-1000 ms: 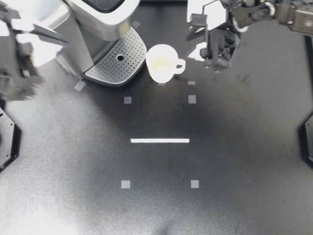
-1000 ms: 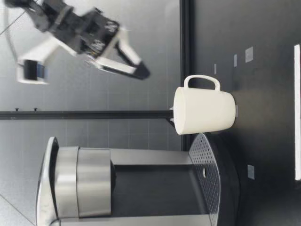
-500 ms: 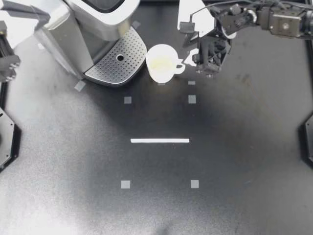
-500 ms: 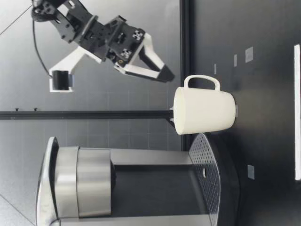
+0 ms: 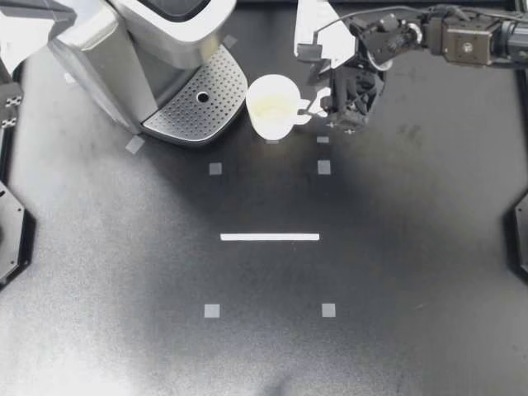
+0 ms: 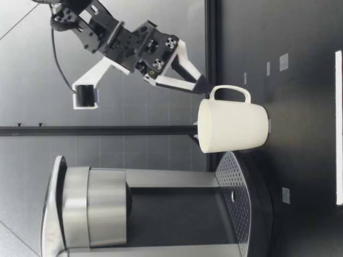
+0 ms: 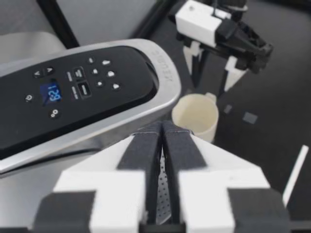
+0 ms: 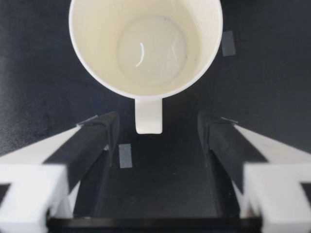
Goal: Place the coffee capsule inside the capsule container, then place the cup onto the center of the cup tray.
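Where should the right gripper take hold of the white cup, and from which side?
Probably by the handle, from the side away from the coffee machine. The cup stands upright with that handle pointing toward my right gripper, whose open fingers line up on either side of it; the thin loop suits a pinch.

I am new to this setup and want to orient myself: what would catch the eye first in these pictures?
The white cup draws the eye first: it stands upright and empty on the dark table, just beside the coffee machine's perforated cup tray, not on it. My right arm has its open jaws at the cup's handle, one to each side, without touching it.
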Controlling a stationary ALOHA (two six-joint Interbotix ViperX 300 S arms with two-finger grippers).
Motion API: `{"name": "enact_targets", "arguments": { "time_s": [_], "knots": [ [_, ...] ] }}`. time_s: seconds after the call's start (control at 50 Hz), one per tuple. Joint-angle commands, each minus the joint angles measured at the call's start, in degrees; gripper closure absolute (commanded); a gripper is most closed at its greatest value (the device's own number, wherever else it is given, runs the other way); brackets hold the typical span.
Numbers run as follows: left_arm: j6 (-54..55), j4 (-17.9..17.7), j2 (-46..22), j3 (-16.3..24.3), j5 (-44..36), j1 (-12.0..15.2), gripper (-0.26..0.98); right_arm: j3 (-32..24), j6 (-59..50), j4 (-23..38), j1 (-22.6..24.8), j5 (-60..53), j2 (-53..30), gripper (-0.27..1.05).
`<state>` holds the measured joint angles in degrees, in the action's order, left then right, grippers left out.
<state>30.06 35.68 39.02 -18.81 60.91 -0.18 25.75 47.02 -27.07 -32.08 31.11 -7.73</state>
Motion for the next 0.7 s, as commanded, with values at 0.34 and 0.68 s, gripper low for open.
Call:
{"name": "enact_targets", "arguments": {
  "time_s": [0.34, 0.68],
  "knots": [
    [1.3, 1.4, 0.3, 0.4, -0.7, -0.1, 0.61, -2.5, 0.2, -0.3, 0.8, -1.0, -1.7, 0.15],
    [1.6, 2.2, 0.3, 0.1, -0.7, -0.1, 0.61, -2.9, 0.2, -0.2, 1.0, -0.5, -2.5, 0.18]
  ]
}}
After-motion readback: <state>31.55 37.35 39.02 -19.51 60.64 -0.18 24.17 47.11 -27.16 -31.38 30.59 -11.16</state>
